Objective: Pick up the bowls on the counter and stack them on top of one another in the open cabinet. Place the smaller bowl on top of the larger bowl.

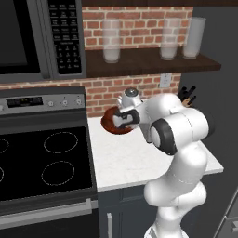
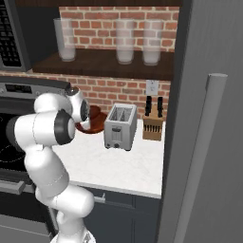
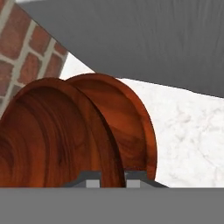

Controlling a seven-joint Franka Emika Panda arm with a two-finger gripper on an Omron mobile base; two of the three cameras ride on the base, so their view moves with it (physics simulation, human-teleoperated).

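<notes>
Gripper [image 3: 113, 178] is clamped on the nearer bowl's [image 3: 52, 144] rim, apparently, beside the toaster [image 2: 120, 126]; lifting could drag the second bowl [image 3: 127, 122] behind it.

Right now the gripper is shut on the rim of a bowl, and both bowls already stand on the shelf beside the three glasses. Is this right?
Not quite. The bowls are not on the shelf; they are down at the counter by the brick wall, as the left base view shows. The rest holds: the gripper is shut on a bowl's rim, and three glasses stand on the shelf.
</notes>
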